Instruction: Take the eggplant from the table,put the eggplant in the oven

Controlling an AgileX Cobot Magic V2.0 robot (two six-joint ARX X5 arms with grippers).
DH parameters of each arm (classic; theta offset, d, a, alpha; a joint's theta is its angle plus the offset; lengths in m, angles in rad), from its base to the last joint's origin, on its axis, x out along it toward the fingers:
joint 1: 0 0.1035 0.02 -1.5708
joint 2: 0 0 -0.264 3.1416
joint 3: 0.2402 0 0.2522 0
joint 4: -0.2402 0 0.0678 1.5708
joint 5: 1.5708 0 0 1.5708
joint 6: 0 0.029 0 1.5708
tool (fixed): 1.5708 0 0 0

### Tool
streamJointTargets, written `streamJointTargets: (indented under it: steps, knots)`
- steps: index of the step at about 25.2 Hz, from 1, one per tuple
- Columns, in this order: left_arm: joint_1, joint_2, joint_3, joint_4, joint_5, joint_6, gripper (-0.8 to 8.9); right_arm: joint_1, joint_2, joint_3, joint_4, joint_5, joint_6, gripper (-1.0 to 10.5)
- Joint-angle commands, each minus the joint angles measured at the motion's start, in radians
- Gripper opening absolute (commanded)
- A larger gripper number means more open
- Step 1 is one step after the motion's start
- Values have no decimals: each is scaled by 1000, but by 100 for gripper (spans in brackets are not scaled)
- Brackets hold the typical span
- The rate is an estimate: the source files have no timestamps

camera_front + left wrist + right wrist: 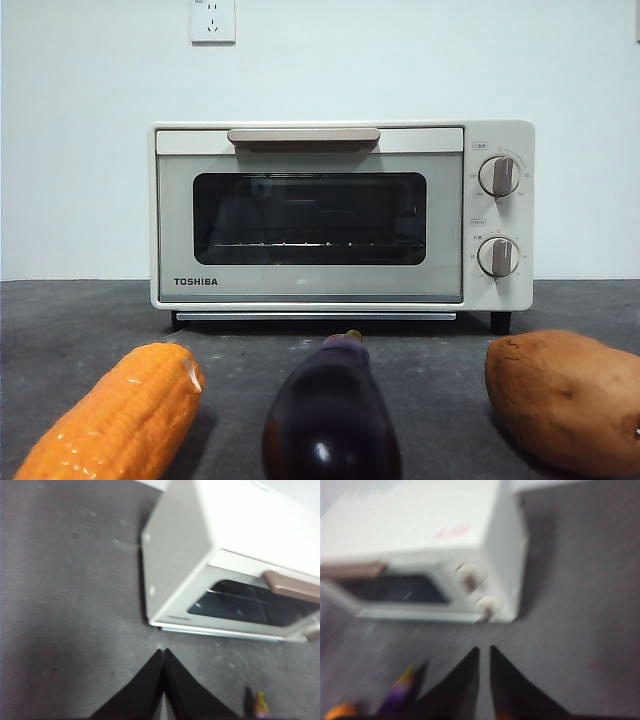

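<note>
Front view: eggplant [332,420] lies on the table [70,320], stem cap pointing at the oven [340,215], between the corn cob [115,415] and the sweet potato [565,400], apart from both. Lying free and end-on to the door [310,230], it looks laid out for an overhead pick. The door is closed, handle bar [303,135] at its top edge, so I judge it must be opened before loading.

Left gripper [163,652] hangs above bare table off the oven's plain side, jaws pressed together, holding nothing; the eggplant's stem end is in its view. Right gripper [482,650] hovers just short of the oven's knob corner, jaws a narrow slit apart, empty; the eggplant's stem end shows beside it.

Table: dark grey, matte, lightly speckled. White wall [80,150] behind, with a socket [212,20].
</note>
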Motion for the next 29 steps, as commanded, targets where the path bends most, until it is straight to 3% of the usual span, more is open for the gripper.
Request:
streamJointTargets:
  steps: [1, 5, 8, 14, 17, 22, 26, 29]
  knots:
    - [-24, 44, 42, 10, 30, 36, 6, 6, 57, 34, -62, -103, -12, 181]
    - [-71, 90, 65, 16, 36, 36, 6, 56, 129, 34, -119, -255, -3, 368]
    - [-106, 107, 68, 18, 36, 37, 6, 122, 175, 34, -117, -335, 25, 408]
    - [-157, 118, 68, 18, 35, 39, 6, 280, 241, 34, -46, -350, 118, 408]
    - [-180, 118, 68, 17, 35, 39, 6, 441, 292, 34, 10, -221, 186, 408]
    - [-204, 118, 68, 16, 35, 38, 6, 745, 439, 41, 61, 134, 317, 408]
    - [-212, 118, 68, 15, 35, 39, 6, 894, 609, 85, 60, 266, 393, 408]
    - [-212, 118, 68, 9, 35, 39, 6, 958, 738, 128, 56, 312, 438, 408]
